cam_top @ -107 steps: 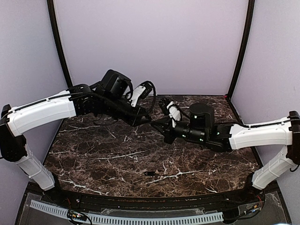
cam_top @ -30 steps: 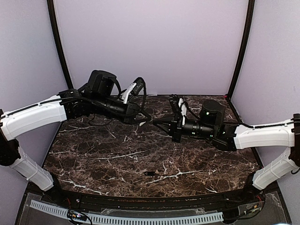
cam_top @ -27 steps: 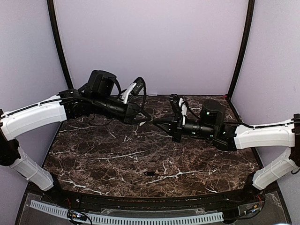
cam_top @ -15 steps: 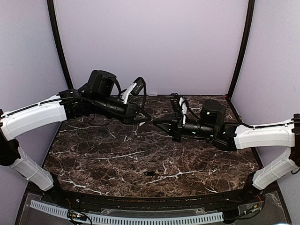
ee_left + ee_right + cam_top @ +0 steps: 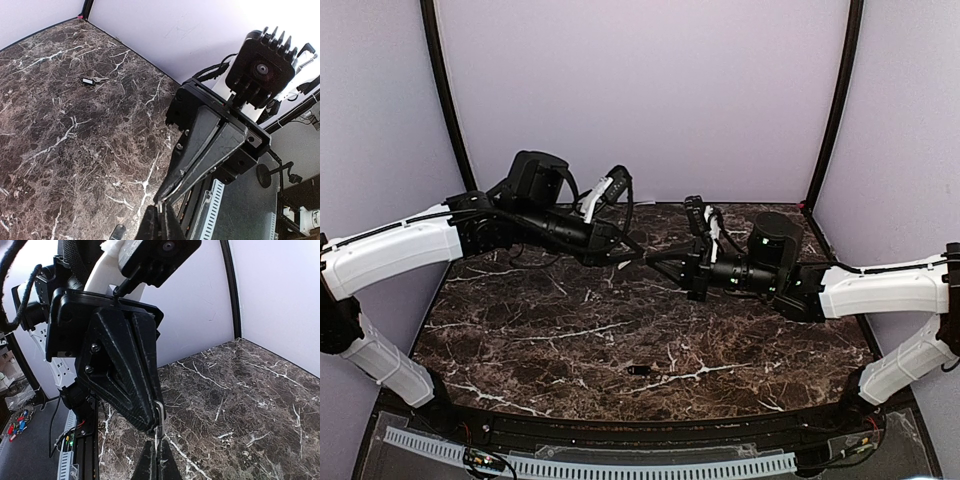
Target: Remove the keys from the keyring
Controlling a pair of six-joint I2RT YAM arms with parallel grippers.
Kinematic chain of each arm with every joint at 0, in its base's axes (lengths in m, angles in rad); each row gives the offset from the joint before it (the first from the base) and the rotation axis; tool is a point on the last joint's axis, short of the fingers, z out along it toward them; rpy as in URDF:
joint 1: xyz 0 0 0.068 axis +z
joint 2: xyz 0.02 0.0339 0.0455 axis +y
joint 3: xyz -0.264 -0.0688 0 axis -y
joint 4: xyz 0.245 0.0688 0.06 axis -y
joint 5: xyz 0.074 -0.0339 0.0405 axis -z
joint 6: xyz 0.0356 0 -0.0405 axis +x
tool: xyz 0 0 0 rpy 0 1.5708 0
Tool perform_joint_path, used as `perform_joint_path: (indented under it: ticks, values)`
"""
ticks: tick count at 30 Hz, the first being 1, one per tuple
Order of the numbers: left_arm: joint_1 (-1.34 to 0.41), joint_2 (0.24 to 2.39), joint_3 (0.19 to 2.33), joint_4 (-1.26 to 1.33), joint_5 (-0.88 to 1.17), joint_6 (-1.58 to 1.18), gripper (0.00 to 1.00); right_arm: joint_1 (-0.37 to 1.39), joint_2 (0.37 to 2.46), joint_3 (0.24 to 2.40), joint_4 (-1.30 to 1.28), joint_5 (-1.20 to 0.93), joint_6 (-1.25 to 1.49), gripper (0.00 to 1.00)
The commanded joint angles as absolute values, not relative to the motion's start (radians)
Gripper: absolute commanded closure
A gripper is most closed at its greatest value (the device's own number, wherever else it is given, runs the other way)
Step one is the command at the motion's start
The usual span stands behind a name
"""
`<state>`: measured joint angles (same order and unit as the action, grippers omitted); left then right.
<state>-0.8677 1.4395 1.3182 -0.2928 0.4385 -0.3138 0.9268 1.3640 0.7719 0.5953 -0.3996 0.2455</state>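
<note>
Since the oldest frame both wrists have been drawn outward, so that the arms are now stretched flatter across the marble table (image 5: 520, 330), while the fingertips are still met at much the same spot above its far middle. The left gripper (image 5: 152, 426) is reached in from the left and the right gripper (image 5: 163, 199) from the right, tip to tip, and both are held clear of the stone. Each pair of fingers is seen pressed together to a narrow point. Both are clamped on the keyring (image 5: 158, 411), a thin silvery loop caught between the two tips. The back wall (image 5: 640, 100) is near behind the meeting point, and a wide stretch of stone is spread from it toward the near edge. One key (image 5: 638, 370) is found lying flat on that stretch, near the front edge and about midway across the table, well apart from both grippers; it has not been shifted. It is shown as a tiny dark oblong with a pale, silvery blade — much smaller than a gripper finger
</note>
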Motion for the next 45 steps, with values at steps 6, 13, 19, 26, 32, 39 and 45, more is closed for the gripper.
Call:
perform_joint_path:
  ticks: [6,13,19,26,32,39,45]
  values:
    - [-0.89,1.45,1.308,-0.326,0.381,-0.22,1.0,0.916,1.378,0.805,0.617,-0.425,0.297,1.0]
    - [-0.896,1.43,1.274,-0.304,0.363,-0.174,1.0,0.897,1.394,0.815,0.612,-0.478,0.348,0.88]
    - [-0.895,1.419,1.272,-0.312,0.286,-0.204,1.0,0.885,1.38,0.798,0.616,-0.5,0.353,0.68]
    - [-0.888,1.407,1.272,-0.312,0.279,-0.224,1.0,0.862,1.334,0.778,0.57,-0.515,0.344,0.46]
    - [-0.888,1.41,1.272,-0.33,0.286,-0.194,1.0,0.837,1.378,0.883,0.386,-0.55,0.428,0.46]
    - [-0.888,1.413,1.277,-0.341,0.281,-0.186,1.0,0.835,1.456,0.968,0.278,-0.653,0.486,0.54]
    - [-0.889,1.413,1.279,-0.348,0.275,-0.184,1.0,0.836,1.484,1.015,0.238,-0.678,0.496,0.65]
